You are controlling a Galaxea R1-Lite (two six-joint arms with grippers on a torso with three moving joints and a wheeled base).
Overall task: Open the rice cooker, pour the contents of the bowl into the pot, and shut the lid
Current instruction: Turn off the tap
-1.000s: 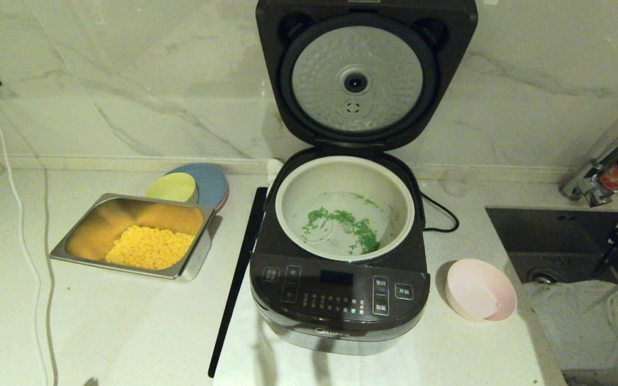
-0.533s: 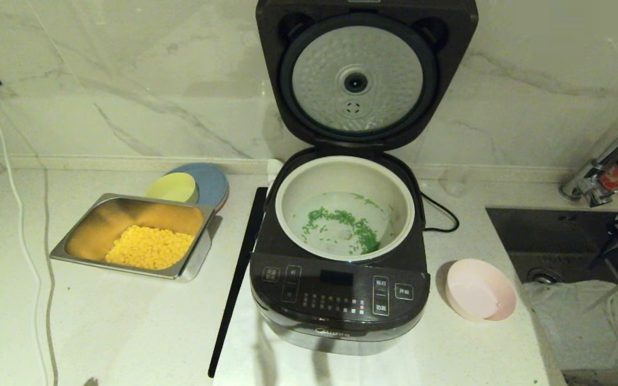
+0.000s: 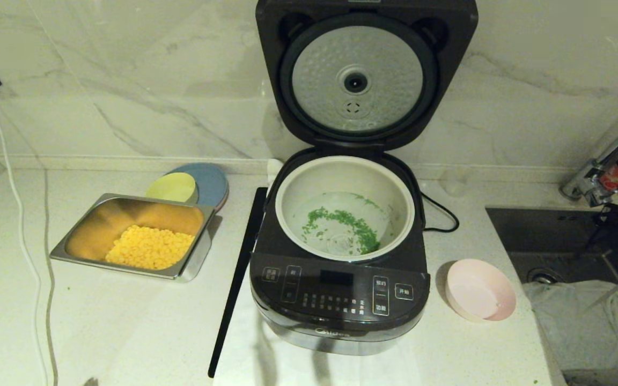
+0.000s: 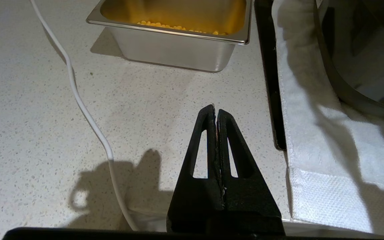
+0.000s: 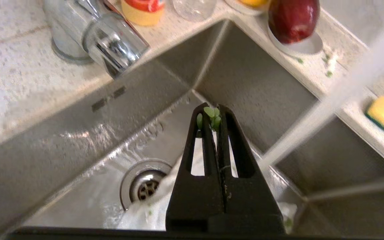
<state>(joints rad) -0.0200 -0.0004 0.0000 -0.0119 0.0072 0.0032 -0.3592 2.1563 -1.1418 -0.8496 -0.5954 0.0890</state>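
Black and glossy, the rice cooker (image 3: 341,289) is sitting on the bench (image 3: 126,321) with its lid (image 3: 365,80) standing upright. Chopped green contents (image 3: 344,225) are lying at the bottom of the cream pot (image 3: 345,206). Just right of the cooker, the pink bowl (image 3: 480,289) is resting empty. Over the steel sink (image 5: 245,83), the right gripper (image 5: 214,111) is hanging clenched, green bits clinging to its tips. Near the corn tray (image 4: 175,36), the left gripper (image 4: 216,111) is hanging clenched above the bench.
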